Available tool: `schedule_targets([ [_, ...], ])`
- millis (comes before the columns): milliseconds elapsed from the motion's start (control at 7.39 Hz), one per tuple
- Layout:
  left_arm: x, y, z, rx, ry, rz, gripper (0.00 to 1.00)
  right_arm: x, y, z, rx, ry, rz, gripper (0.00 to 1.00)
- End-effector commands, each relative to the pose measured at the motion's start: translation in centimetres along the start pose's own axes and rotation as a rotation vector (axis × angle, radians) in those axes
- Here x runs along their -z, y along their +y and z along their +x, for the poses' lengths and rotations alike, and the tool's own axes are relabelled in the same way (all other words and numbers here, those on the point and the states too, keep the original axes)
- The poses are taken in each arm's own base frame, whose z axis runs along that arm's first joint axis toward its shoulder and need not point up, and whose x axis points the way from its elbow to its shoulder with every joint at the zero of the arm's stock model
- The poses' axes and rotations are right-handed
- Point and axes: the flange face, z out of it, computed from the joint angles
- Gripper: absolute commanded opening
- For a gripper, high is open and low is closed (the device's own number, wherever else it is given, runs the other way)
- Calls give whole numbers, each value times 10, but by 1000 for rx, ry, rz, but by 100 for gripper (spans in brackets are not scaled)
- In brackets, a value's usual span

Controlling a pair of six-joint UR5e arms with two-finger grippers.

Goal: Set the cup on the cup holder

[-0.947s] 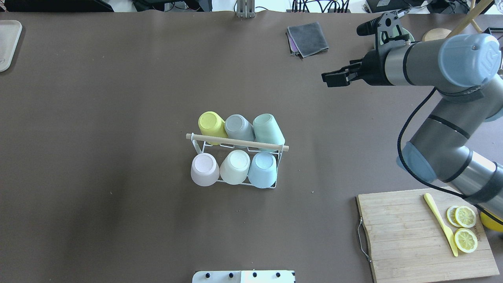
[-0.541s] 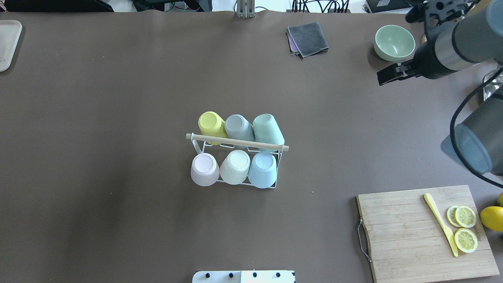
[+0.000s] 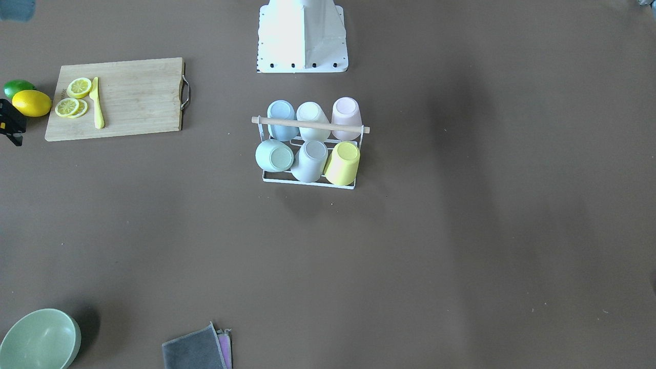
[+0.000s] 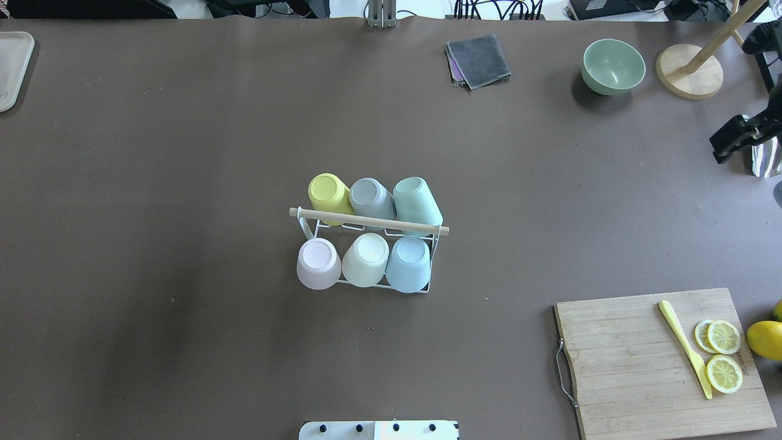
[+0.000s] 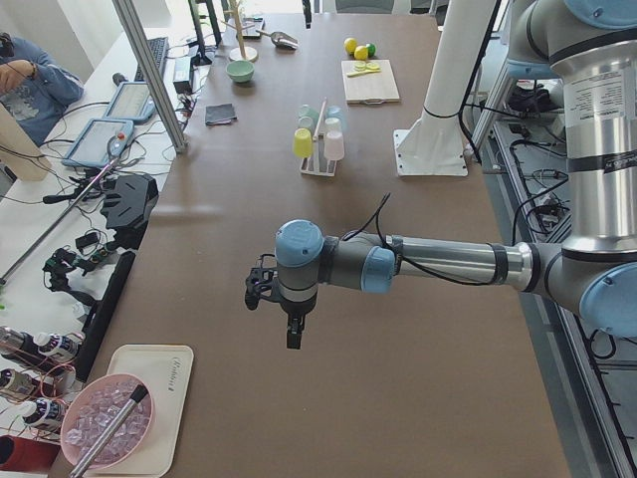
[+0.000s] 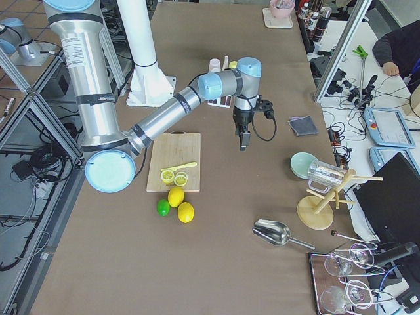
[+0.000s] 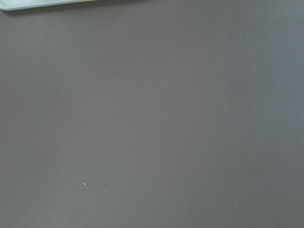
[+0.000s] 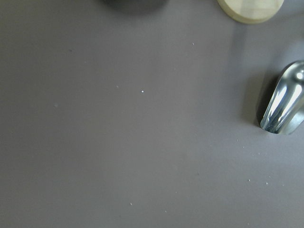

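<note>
The cup holder [image 4: 368, 221], a white wire rack with a wooden rod across its top, stands in the middle of the table. It also shows in the front-facing view [image 3: 309, 124]. Several pastel cups sit upside down on its prongs, among them a yellow cup [image 4: 327, 192], a pink cup [image 4: 317, 263] and a blue cup [image 4: 408, 264]. My right gripper [image 4: 724, 142] is at the table's right edge, far from the rack, open and empty. My left gripper [image 5: 290, 334] shows only in the exterior left view, over bare table, empty, and I cannot tell whether it is open or shut.
A cutting board [image 4: 635, 360] with lemon slices and a yellow knife lies front right, with a lemon [image 4: 765, 340] beside it. A green bowl [image 4: 613, 66], a grey cloth [image 4: 479, 60] and a wooden stand base [image 4: 689, 78] are at the back. A metal scoop [image 8: 284, 107] lies under the right wrist.
My right arm has drawn back to the right, away from the table's middle, which uncovers the bowl and the stand base. The rack and cups have not moved.
</note>
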Motion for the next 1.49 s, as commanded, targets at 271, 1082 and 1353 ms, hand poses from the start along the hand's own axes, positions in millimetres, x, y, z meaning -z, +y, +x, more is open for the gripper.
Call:
schedule_targets([
  [271,0,0,-1,1,-2,0,99,-59,72,227,54,-219,-86,100],
  [1082,-1,0,-1,2,-3,-1,99,-110,66,281,-50,-217,-60,100],
  [1353,-1,1,-1,2,-3,-1,99,-110,66,280,-49,-215,-57,100],
])
